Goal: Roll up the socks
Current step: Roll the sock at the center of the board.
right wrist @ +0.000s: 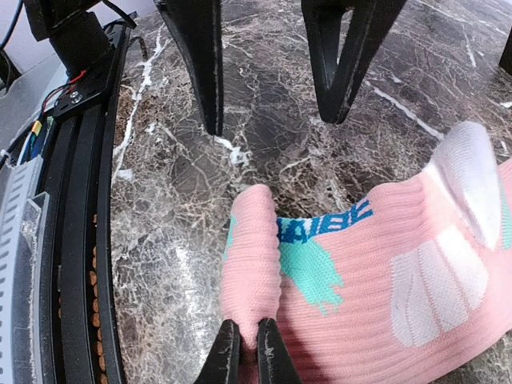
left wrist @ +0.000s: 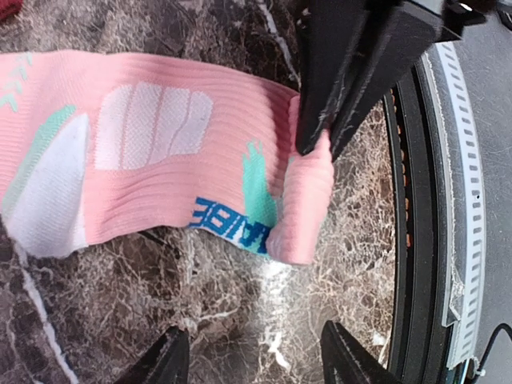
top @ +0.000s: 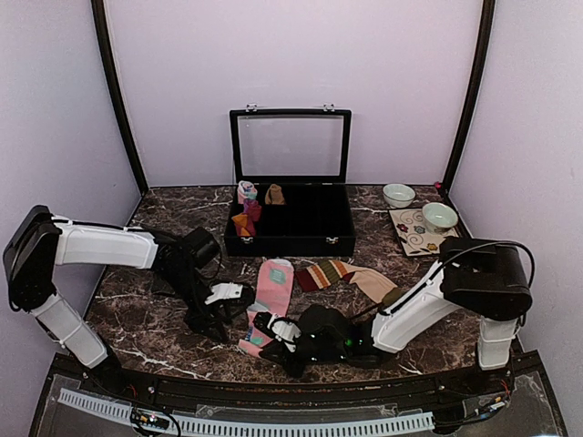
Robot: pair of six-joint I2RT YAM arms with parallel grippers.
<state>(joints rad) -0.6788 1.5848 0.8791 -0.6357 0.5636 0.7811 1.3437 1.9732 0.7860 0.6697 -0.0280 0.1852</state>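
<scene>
The pink sock is laid flat on the marble table, close to the near edge and a little left of centre, its length running from far to near. Its near end, marked with blue lettering and a mint motif, is folded over into a short first turn. That fold is pinched between the clenched fingers of the right gripper, which reaches in low from the right.

The left gripper is held near the fold on its left side, its fingers spread well apart. Nothing is grasped by it, the sock is not touched, and bare marble is seen between the tips.

The striped sock is stretched out to the right of the pink one, slanting from far-left to near-right. Whether its red-brown-cream end touches the pink sock or only lies just beside it cannot be told.

Farther back, a black case is stood with its glass lid raised, and small rolled bundles are seen in its left compartments. At the far right a patterned mat is placed, with one pale bowl at its far-right corner and a second bowl just beyond it.
</scene>
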